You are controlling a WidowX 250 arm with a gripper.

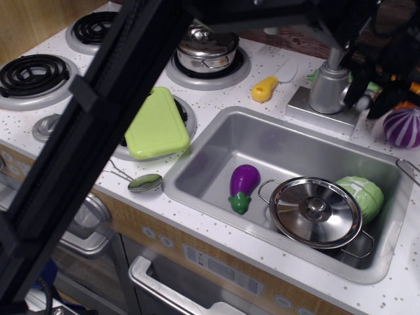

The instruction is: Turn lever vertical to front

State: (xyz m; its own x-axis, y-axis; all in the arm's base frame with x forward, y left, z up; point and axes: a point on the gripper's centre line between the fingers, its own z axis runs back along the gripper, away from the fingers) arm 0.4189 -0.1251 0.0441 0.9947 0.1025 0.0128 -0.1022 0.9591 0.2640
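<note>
Gripper (369,95) straddling lever (365,96) beside faucet column (328,88), fingers apparently closing on stub; grip unclear. Lever looking rigid, smooth, slippery; gripping outer end.

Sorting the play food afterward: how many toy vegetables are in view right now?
3 clearly: a purple eggplant and a green cabbage in the sink, and a purple-striped onion on the counter at right. The arm may hide others near the faucet.

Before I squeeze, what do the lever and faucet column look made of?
The lever, mostly hidden between the gripper fingers, looks silver-grey, probably plastic with a metallic coat; too little shows to be sure. The column looks satin silver with soft highlights, metal or painted plastic.
</note>
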